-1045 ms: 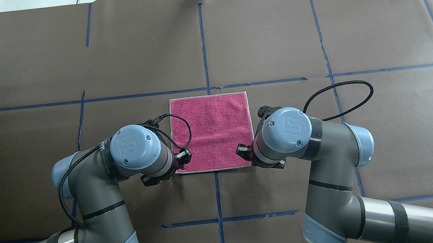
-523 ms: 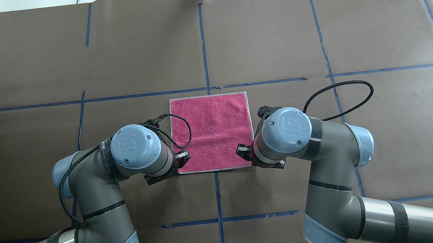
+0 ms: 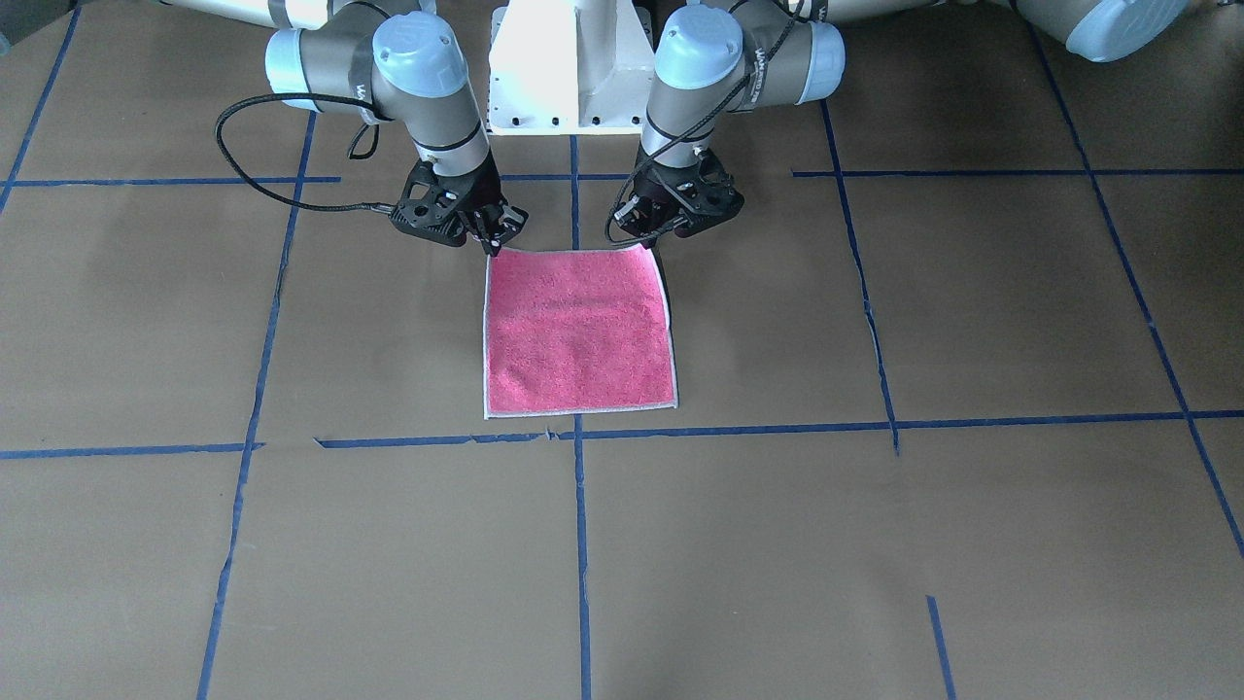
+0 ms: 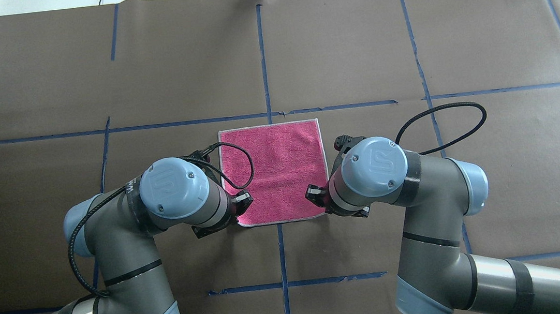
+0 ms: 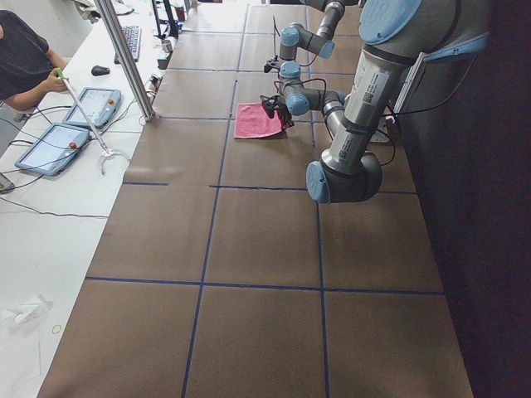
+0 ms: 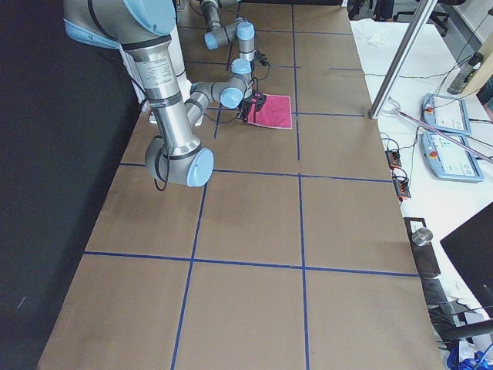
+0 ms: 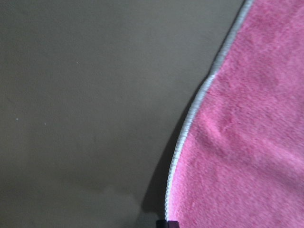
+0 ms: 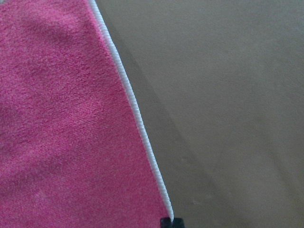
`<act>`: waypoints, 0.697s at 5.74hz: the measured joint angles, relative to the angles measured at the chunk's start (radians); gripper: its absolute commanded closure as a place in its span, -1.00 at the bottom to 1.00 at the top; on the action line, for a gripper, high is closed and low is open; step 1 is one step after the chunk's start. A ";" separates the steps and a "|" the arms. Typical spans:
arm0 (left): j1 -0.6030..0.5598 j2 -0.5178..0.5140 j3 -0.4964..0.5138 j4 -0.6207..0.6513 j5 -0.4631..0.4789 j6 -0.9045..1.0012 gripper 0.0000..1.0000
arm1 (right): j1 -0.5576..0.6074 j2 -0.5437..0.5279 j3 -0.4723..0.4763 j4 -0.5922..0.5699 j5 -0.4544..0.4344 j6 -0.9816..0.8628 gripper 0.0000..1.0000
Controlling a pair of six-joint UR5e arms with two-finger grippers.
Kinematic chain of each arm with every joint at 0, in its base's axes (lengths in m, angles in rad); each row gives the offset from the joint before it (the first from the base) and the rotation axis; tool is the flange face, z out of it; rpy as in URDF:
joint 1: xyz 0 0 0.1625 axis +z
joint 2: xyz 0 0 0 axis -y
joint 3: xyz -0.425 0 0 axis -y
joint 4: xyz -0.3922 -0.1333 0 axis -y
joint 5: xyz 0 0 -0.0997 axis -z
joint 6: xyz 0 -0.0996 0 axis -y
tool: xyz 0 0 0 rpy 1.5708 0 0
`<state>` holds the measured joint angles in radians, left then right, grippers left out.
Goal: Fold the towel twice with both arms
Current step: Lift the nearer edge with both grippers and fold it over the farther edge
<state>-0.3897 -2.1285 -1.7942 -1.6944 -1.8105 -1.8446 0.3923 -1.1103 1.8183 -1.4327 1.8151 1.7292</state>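
Observation:
The pink towel (image 4: 276, 173) lies pink face up at the table's middle, whitish hem (image 7: 190, 123) showing. In the front-facing view my left gripper (image 3: 653, 241) is at the towel's (image 3: 578, 331) corner nearest the robot on the view's right. My right gripper (image 3: 492, 245) is at the matching corner on the view's left. Both look shut on the towel's corners. In the wrist views the hem (image 8: 137, 118) runs down to a black fingertip, with shadow beneath the cloth. In the overhead view the wrists hide the fingertips.
The white pedestal base (image 3: 569, 68) stands just behind the grippers. Blue tape lines (image 4: 262, 60) cross the brown table cover. An operator (image 5: 25, 58) with tablets (image 5: 50, 145) and a metal post (image 5: 124, 50) are at the table's far side.
The towel's corner at my left gripper has drawn inward and risen a little, so the near edge is narrower. My left wrist has shifted slightly; the right arm barely moved.

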 measured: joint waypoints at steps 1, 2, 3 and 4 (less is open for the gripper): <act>0.000 0.008 -0.052 0.012 0.002 -0.049 1.00 | -0.002 -0.047 0.071 0.000 0.005 0.001 0.91; 0.001 0.008 -0.086 0.033 0.002 -0.078 1.00 | -0.005 -0.077 0.127 0.000 0.013 0.001 0.91; -0.003 0.006 -0.096 0.049 0.002 -0.083 1.00 | 0.002 -0.082 0.146 0.000 0.018 0.001 0.91; -0.021 0.004 -0.088 0.050 0.007 -0.074 1.00 | 0.028 -0.060 0.128 -0.001 0.019 0.000 0.92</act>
<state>-0.4109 -2.1245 -1.8826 -1.6440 -1.8034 -1.9188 0.4202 -1.1701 1.9459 -1.4335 1.8343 1.7294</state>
